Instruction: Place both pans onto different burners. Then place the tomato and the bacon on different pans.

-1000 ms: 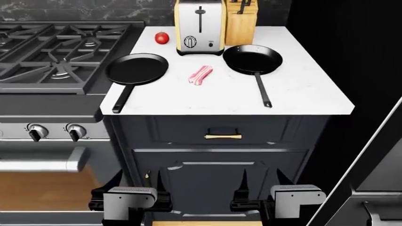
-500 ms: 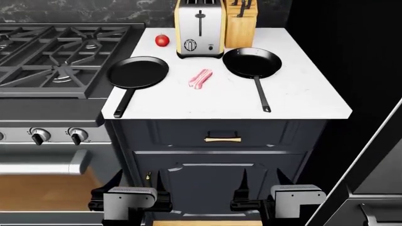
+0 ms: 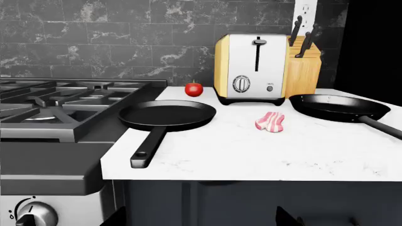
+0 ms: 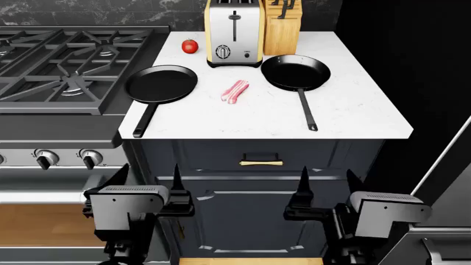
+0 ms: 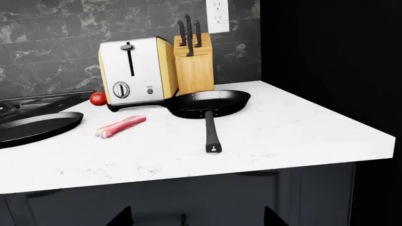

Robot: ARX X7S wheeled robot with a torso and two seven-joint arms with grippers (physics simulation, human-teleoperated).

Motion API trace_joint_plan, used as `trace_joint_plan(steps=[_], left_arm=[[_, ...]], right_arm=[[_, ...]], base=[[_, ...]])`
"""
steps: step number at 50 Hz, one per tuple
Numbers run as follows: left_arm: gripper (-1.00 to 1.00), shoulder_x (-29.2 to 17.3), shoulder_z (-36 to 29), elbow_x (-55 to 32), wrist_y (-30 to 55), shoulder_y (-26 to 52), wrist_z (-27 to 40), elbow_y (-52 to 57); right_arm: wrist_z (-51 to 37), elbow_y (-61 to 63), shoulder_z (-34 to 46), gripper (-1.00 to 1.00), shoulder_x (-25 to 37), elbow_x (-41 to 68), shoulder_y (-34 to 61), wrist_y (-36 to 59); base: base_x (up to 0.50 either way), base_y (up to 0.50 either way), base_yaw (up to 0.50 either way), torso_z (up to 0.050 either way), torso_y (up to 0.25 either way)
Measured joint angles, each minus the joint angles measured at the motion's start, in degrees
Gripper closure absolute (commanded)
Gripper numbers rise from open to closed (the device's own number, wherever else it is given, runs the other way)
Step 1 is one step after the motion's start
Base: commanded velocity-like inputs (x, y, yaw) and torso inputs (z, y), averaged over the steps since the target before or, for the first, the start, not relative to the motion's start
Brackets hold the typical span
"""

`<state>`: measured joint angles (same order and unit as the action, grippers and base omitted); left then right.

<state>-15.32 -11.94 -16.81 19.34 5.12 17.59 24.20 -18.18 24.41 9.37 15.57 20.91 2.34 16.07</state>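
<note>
Left wrist view: flat pan [image 3: 167,115] lying on the white table [image 3: 270,155] just beside the stove [image 3: 56,110], handle pointing toward the camera at 7 o'clock. Tomato [image 3: 193,89] beyond it beside the toaster [image 3: 251,68]; bacon [image 3: 270,122] between the two pans; deeper pan [image 3: 339,107] off at 3 o'clock. Only dark finger tips at the lower edge.

Head view: left hand [image 4: 147,193] and right hand [image 4: 324,197] both low in front of the cabinet, well short of the table, fingers spread, nothing held. Flat pan [image 4: 161,83] at 11 o'clock, deeper pan [image 4: 296,72] at 1 o'clock, bacon [image 4: 235,91] between them, tomato [image 4: 189,46] at 12 o'clock against the toaster [image 4: 234,33]. Burners [image 4: 74,83] bare; nothing placed yet.

Right wrist view: deeper pan [image 5: 210,103] with handle aimed at the camera; knife block [image 5: 193,63] just behind; bacon [image 5: 121,126] at 9 o'clock.

Likely risks: gripping a long handle near its end, letting the pan tip or swing; sweeping the bacon off while reaching; nudging the round tomato into a roll; landing both pans on one burner.
</note>
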Motion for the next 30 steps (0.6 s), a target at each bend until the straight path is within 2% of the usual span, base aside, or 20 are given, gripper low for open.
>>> trace_joint_plan(steps=[8, 18, 23, 30], left_arm=[[-1.00, -2.2, 4.9, -12.5, 22.8, 12.6, 2.9, 12.8], [-1.00, -2.9, 12.1, -28.5, 49.2, 29.6, 7.7, 17.8], [-1.00, -3.8, 14.6, -36.1, 57.3, 36.2, 11.4, 16.7], [-1.00, -5.1, 17.6, -43.7, 63.0, 41.4, 15.0, 14.8]], right_arm=[[-7.6, 15.4, -5.5, -1.00, 4.6, 14.3, 10.0, 20.3], [-23.2, 22.8, -11.0, -1.00, 8.2, 40.1, 29.5, 43.3], [-28.5, 22.7, -11.7, -1.00, 9.9, 48.7, 37.7, 50.1], [-31.2, 22.3, -11.5, -1.00, 11.8, 53.1, 44.5, 55.2]], base=[[0.00, 0.00, 0.00, 0.000, 0.000], [0.00, 0.00, 0.00, 0.000, 0.000], [0.00, 0.00, 0.00, 0.000, 0.000], [0.00, 0.00, 0.00, 0.000, 0.000]])
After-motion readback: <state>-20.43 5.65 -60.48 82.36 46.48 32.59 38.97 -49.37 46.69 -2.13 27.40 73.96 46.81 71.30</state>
